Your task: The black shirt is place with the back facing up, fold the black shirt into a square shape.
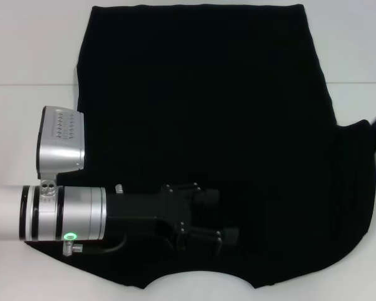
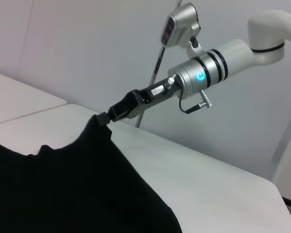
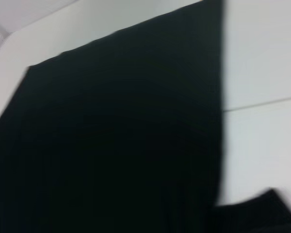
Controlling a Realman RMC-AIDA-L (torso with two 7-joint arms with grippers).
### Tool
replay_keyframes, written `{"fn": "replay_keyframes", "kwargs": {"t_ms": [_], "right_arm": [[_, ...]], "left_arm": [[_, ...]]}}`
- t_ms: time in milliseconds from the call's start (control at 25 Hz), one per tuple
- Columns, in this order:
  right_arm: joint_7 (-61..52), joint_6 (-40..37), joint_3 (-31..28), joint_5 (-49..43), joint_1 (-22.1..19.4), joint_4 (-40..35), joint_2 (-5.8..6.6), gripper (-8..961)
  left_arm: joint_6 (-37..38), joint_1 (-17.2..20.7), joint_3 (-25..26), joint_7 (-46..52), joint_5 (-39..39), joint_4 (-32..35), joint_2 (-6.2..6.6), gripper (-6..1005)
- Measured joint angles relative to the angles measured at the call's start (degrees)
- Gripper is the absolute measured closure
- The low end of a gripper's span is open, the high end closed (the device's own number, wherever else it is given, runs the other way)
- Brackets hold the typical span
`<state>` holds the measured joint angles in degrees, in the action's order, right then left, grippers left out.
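Left gripper (image 1: pixel 229 235): arm reaches in from left, low over near part of shirt (image 1: pixel 207 94); black fingers lost against black cloth, but wide open, holding nothing.

Shirt: spread flat on white table (image 1: pixel 25 37), fills most of head view, plain side up, straight edge at far side, curved edge nearest robot. Sleeve juts out at right.

Right gripper (image 2: pixel 103 118): at shirt's right edge, fingers pinched tight on fabric corner, cloth pulled up into small peak off table.
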<state>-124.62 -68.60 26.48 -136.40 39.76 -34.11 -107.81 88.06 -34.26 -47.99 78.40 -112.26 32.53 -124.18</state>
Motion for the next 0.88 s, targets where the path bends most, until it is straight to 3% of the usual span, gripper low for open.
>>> {"fn": "replay_keyframes", "kwargs": {"t_ms": [80,120,160,200,360,600,760,880], "right_arm": [[0.4,-1.5,1.2,0.0,1.4,0.0,-0.83,949],[0.5,-2.9,3.4,0.0,2.7,0.0,-1.9,949],[0.5,-2.9,3.4,0.0,2.7,0.0,-1.9,946],[0.4,-3.5,6.3,-0.1,4.4,-0.1,-3.03,943],[-0.6,-3.7,11.3,-0.4,6.7,-0.1,-4.44,932],[-4.6,-4.9,20.0,-0.9,9.3,-1.4,-5.62,915],[-5.8,-6.2,20.6,-0.7,9.2,-3.6,-6.08,903],[-6.0,-6.9,20.0,-0.5,8.6,-4.5,-6.07,763]], "left_arm": [[0.0,0.0,0.4,0.0,0.0,0.0,0.0,48],[0.0,0.1,0.6,0.0,0.0,-0.1,0.01,48],[0.0,0.1,0.7,0.0,0.0,-0.1,0.01,48],[0.0,0.1,0.7,0.0,0.0,-0.1,0.03,48],[0.0,0.1,1.2,0.0,0.0,-0.1,0.11,48],[-0.2,0.1,1.3,0.0,0.1,0.0,0.26,49],[-1.4,0.1,1.3,0.5,0.1,0.1,0.26,49],[-1.9,0.0,1.3,0.9,-0.1,0.1,0.33,49]]}}
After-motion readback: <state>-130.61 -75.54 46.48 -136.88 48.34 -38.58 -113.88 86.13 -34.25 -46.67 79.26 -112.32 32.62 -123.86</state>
